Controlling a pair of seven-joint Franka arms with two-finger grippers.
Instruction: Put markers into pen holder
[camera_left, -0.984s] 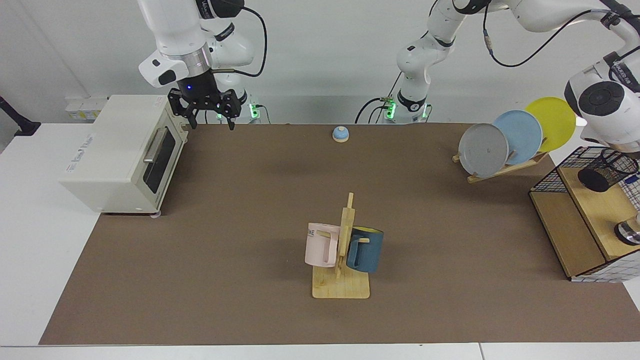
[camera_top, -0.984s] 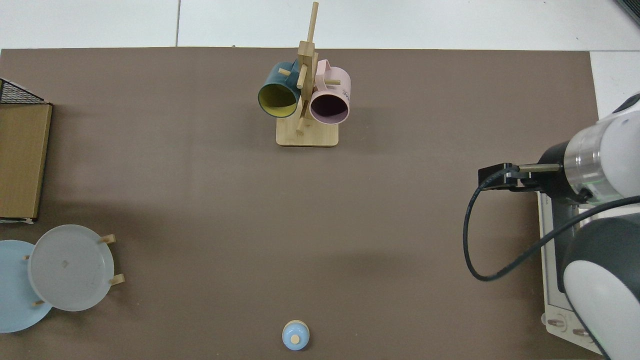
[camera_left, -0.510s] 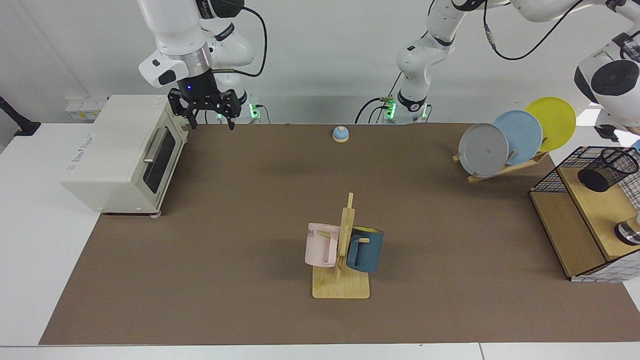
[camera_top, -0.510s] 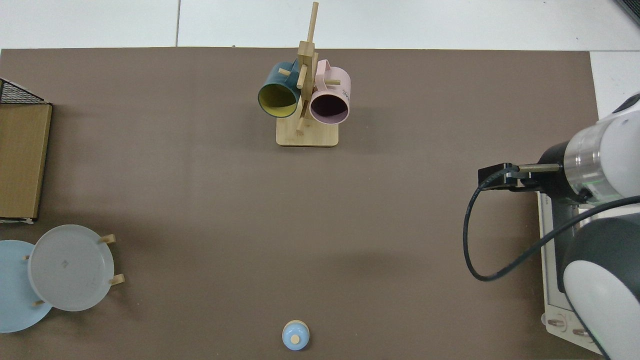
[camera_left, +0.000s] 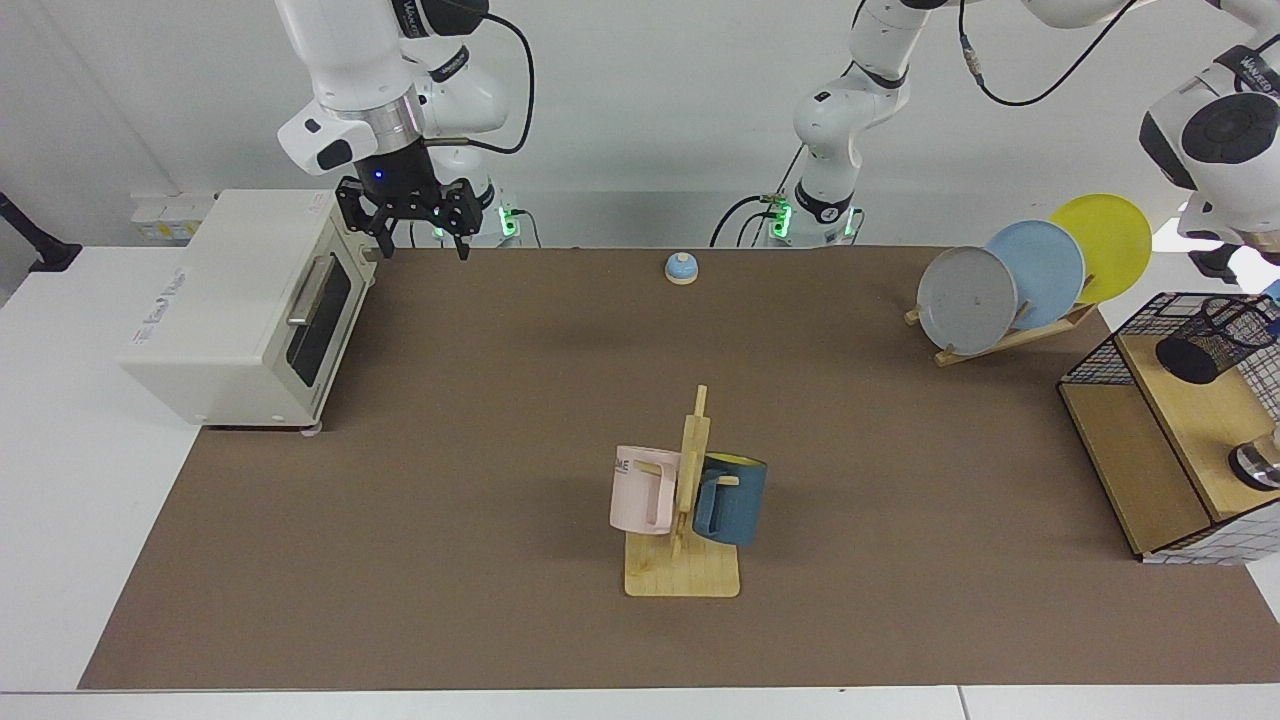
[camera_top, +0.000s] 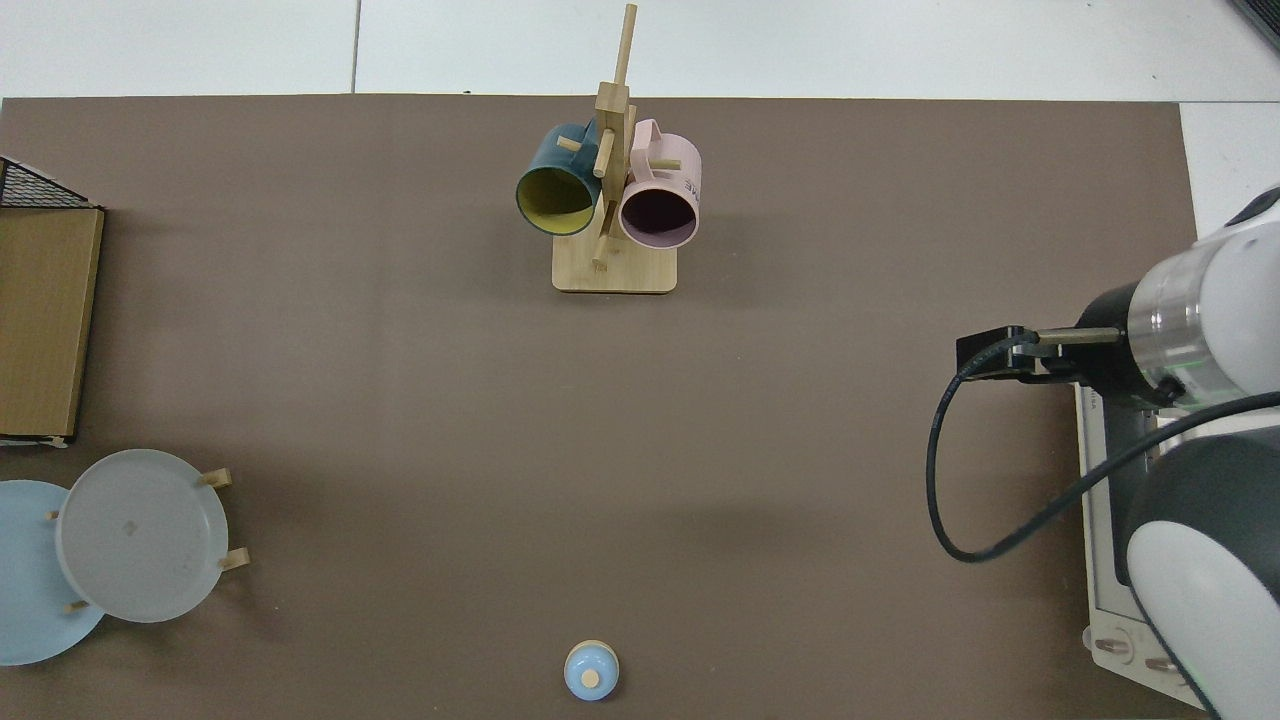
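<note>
We see the right end effector (camera_left: 413, 232) hanging in the air beside the top of the white oven (camera_left: 245, 305), at the back of the worktop (camera_left: 500, 400). Its two fingers are spread apart and hold nothing. This arm waits.

The left arm (camera_left: 1215, 150) reaches up high at the far side of the facing view, over the wire basket (camera_left: 1100, 360). Its end effector is cut off by the picture edge, so we cannot tell how it stands.

The pen holder (camera_left: 1212, 339) sits inside the wire basket, on the wooden box (camera_left: 1180, 420). It leans over, with its open mouth turned up and away from the mug rack. We cannot spot the marker anywhere.

On the brown mat (camera_top: 400, 400) we see a wooden rack (camera_left: 685, 520) with a pink mug (camera_left: 642, 490) and a blue mug (camera_left: 730, 498) hanging from it. A small blue bell (camera_left: 681, 268) sits near the back edge. Three plates (camera_left: 1030, 275) stand in a wooden stand beside the basket.
</note>
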